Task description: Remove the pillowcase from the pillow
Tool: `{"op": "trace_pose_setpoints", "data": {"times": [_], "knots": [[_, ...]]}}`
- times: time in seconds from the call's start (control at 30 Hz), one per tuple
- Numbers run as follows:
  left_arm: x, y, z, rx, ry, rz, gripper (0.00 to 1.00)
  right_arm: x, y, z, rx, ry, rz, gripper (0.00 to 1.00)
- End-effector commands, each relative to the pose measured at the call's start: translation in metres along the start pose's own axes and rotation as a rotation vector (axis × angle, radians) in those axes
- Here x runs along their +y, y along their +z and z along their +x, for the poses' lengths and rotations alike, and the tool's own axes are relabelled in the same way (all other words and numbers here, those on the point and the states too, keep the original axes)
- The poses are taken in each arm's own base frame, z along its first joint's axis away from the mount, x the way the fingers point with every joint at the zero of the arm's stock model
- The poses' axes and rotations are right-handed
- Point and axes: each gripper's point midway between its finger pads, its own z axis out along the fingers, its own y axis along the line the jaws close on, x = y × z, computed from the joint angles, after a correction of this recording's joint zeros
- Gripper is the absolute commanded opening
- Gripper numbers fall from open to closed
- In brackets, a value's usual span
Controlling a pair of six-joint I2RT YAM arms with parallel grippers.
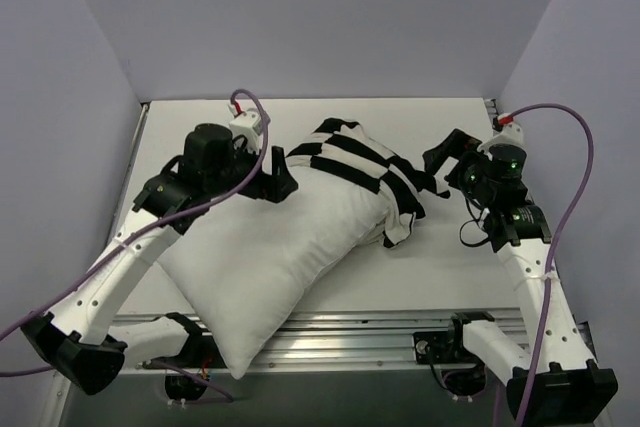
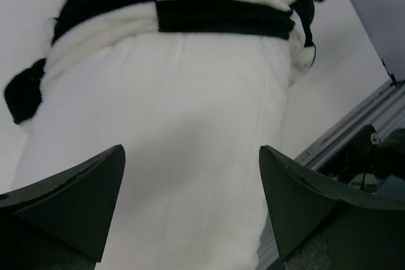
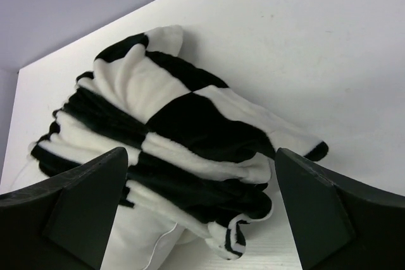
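Observation:
The white pillow [image 1: 280,247] lies slantwise, its near corner hanging over the table's front edge. The black-and-white checkered pillowcase [image 1: 370,172] is bunched up over the pillow's far right end. My left gripper [image 1: 283,179] is open at the pillow's far left edge, beside the bunched cover; in the left wrist view its fingers straddle the white pillow [image 2: 190,156] with the pillowcase [image 2: 190,11] beyond. My right gripper [image 1: 440,162] is open and empty just right of the pillowcase; the right wrist view shows the crumpled pillowcase [image 3: 183,137] ahead and a bit of pillow [image 3: 139,245] under it.
The white table [image 1: 450,247] has grey walls on three sides. A metal rail [image 1: 400,332] runs along the front edge, with the arm bases and purple cables [image 1: 575,207] near it. The rail also shows in the left wrist view [image 2: 354,124].

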Motion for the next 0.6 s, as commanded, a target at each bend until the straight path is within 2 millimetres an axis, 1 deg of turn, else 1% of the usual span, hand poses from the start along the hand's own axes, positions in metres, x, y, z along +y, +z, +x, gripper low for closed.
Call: {"op": "trace_pose_setpoints", "data": {"times": [0.0, 0.03, 0.07, 0.1, 0.13, 0.17, 0.2, 0.23, 0.27, 0.3, 0.33, 0.37, 0.4, 0.43, 0.47, 0.5, 0.53, 0.57], "knots": [[0.033, 0.009, -0.030, -0.020, -0.002, -0.058, 0.94, 0.017, -0.004, 0.015, 0.036, -0.094, -0.077, 0.96], [0.042, 0.014, -0.034, -0.016, -0.024, -0.063, 0.94, 0.024, -0.004, 0.019, 0.052, -0.103, -0.109, 0.96], [0.049, 0.027, -0.028, 0.029, -0.054, -0.039, 0.94, 0.030, -0.004, 0.022, 0.058, -0.114, -0.133, 0.97], [0.064, 0.030, -0.030, 0.034, -0.079, -0.054, 0.94, 0.033, -0.004, 0.024, 0.066, -0.122, -0.149, 0.97], [0.069, 0.036, -0.026, 0.057, -0.088, -0.052, 0.94, 0.036, -0.003, 0.026, 0.069, -0.134, -0.162, 0.97], [0.076, 0.049, -0.016, 0.105, -0.097, -0.045, 0.94, 0.044, -0.004, 0.028, 0.075, -0.142, -0.190, 0.97], [0.079, 0.055, -0.009, 0.134, -0.108, -0.038, 0.94, 0.049, -0.003, 0.028, 0.077, -0.149, -0.208, 0.98], [0.085, 0.069, 0.005, 0.188, -0.134, -0.029, 0.94, 0.057, -0.001, 0.027, 0.073, -0.157, -0.235, 0.98], [0.085, 0.075, 0.017, 0.230, -0.153, -0.004, 0.94, 0.067, -0.002, 0.033, 0.093, -0.168, -0.276, 0.98], [0.078, 0.080, 0.026, 0.267, -0.179, 0.053, 0.95, 0.075, -0.002, 0.034, 0.096, -0.175, -0.297, 0.98], [0.080, 0.089, 0.037, 0.304, -0.200, 0.068, 0.96, 0.085, 0.002, 0.035, 0.104, -0.189, -0.316, 0.98], [0.081, 0.093, 0.050, 0.337, -0.219, 0.082, 0.99, 0.090, 0.005, 0.034, 0.098, -0.219, -0.315, 0.98], [0.080, 0.095, 0.056, 0.348, -0.233, 0.094, 0.86, 0.107, 0.002, 0.043, 0.113, -0.257, -0.352, 0.98], [0.082, 0.099, 0.060, 0.351, -0.237, 0.091, 0.76, 0.114, 0.009, 0.050, 0.134, -0.288, -0.351, 0.98], [0.084, 0.099, 0.066, 0.361, -0.247, 0.087, 0.61, 0.127, 0.009, 0.045, 0.116, -0.342, -0.373, 0.98], [0.083, 0.098, 0.065, 0.354, -0.242, 0.090, 0.27, 0.140, 0.009, 0.051, 0.124, -0.379, -0.390, 0.98], [0.081, 0.094, 0.058, 0.325, -0.227, 0.092, 0.15, 0.142, 0.020, 0.064, 0.169, -0.412, -0.378, 0.98], [0.078, 0.091, 0.053, 0.306, -0.211, 0.094, 0.06, 0.158, 0.019, 0.053, 0.151, -0.434, -0.403, 0.98]]}}
